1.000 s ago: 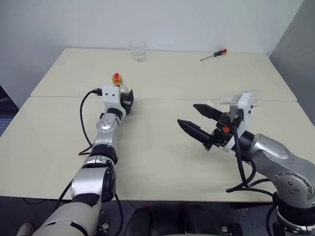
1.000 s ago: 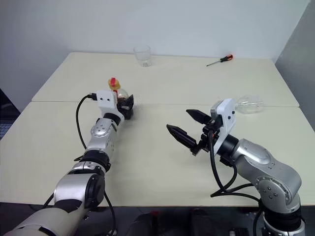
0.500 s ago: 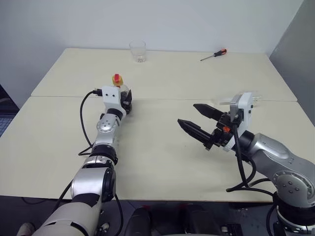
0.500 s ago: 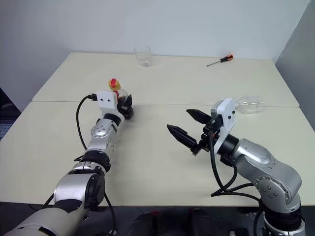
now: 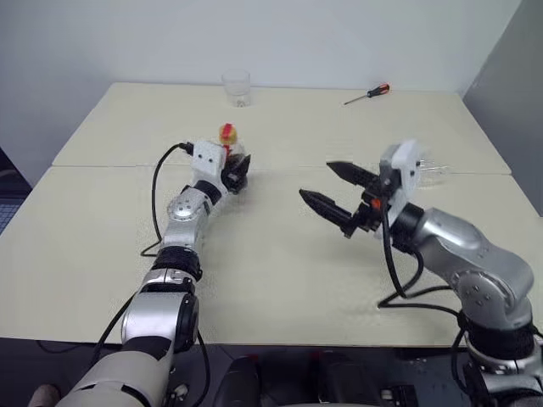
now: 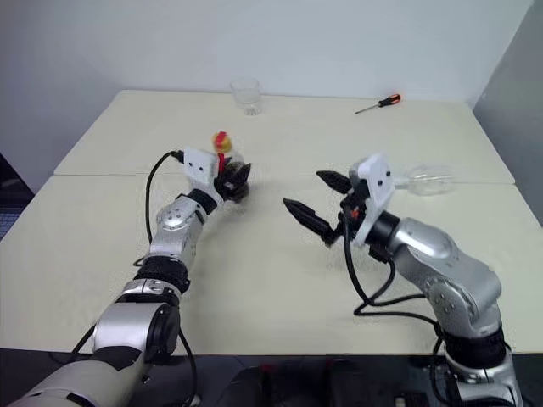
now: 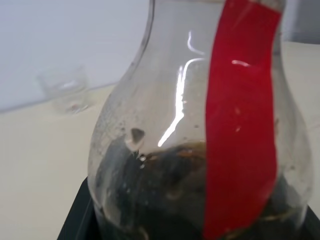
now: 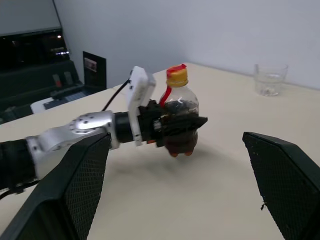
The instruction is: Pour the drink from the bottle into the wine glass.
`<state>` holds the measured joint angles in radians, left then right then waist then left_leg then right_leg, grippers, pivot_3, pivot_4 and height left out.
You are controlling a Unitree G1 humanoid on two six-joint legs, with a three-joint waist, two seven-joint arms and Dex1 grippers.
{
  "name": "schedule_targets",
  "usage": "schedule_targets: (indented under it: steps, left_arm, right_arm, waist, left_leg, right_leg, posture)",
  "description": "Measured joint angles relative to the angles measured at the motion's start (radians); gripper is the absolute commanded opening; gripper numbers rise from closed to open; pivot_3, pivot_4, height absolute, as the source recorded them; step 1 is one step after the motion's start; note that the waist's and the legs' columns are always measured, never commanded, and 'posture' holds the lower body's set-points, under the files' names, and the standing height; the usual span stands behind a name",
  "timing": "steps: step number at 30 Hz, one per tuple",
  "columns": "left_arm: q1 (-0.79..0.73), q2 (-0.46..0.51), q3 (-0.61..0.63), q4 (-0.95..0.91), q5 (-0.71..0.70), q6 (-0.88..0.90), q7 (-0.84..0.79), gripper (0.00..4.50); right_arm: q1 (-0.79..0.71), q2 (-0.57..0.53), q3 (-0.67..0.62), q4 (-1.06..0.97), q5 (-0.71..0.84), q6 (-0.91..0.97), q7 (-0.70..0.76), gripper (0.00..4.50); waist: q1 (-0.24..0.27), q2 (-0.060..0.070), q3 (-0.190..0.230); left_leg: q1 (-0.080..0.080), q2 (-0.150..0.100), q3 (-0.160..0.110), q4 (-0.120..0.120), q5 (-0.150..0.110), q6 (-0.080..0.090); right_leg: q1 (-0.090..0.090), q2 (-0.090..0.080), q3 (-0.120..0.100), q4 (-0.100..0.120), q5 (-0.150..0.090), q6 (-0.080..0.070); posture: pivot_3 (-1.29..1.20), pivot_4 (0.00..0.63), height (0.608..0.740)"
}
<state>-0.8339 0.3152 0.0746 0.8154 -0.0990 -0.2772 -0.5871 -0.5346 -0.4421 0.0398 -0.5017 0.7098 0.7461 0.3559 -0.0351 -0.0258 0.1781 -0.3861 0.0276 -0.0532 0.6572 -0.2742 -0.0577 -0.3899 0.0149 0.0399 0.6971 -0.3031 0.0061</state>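
The left tool (image 8: 172,125) grips the squat plastic bottle (image 8: 181,120) by its belly, clear of the table (image 5: 280,280) near its middle seam. The right tool (image 5: 333,188) hangs spread and empty. The wine glass (image 6: 431,181) lies tipped near the right edge: thin, fragile, best taken by the stem. The bottle looks light, smooth and slippery; its red label (image 7: 242,125) shows no readable writing.
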Motion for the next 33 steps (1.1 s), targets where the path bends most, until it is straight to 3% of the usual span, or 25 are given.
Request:
schedule_targets:
  steps: [8, 19, 30, 33]
  left_arm:
    - [0.061, 0.008, -0.063, -0.303, -0.089, 0.248, -0.215, 2.18]
    - [0.103, -0.011, -0.085, -0.566, -0.247, 0.624, -0.288, 2.18]
    - [0.136, 0.017, -0.113, -0.638, -0.272, 0.691, -0.363, 2.18]
    - [0.136, 0.017, -0.113, -0.639, -0.272, 0.691, -0.365, 2.18]
  right_arm:
    - [-0.197, 0.086, 0.061, 0.239, -0.153, -0.083, 0.039, 4.5]
    - [-0.284, 0.165, 0.058, 0.33, -0.167, -0.071, 0.111, 4.5]
    - [-0.309, 0.178, 0.05, 0.331, -0.138, -0.024, 0.146, 4.5]
    - [-0.309, 0.178, 0.05, 0.331, -0.138, -0.013, 0.153, 3.96]
  waist:
    - [0.003, 0.0, 0.0]
    - [0.003, 0.0, 0.0]
    - [0.003, 0.0, 0.0]
    - [0.003, 0.0, 0.0]
  left_leg:
    - [-0.004, 0.001, -0.004, 0.005, 0.0, 0.0]
    - [-0.016, 0.002, -0.003, 0.006, 0.0, 0.0]
    - [-0.013, 0.001, -0.003, 0.008, 0.002, 0.003]
    - [-0.013, 0.001, -0.003, 0.008, 0.002, 0.003]
  right_leg:
    - [-0.001, 0.0, 0.0, 0.001, 0.0, 0.0]
    - [-0.015, -0.004, 0.001, 0.005, 0.0, 0.0]
    - [-0.015, -0.003, 0.002, 0.014, 0.0, 0.0]
    - [-0.015, -0.003, 0.002, 0.014, 0.0, 0.0]
  posture:
    - [0.0, 0.15, 0.74]
    - [0.0, 0.15, 0.74]
    - [0.0, 0.15, 0.74]
    - [0.0, 0.15, 0.74]
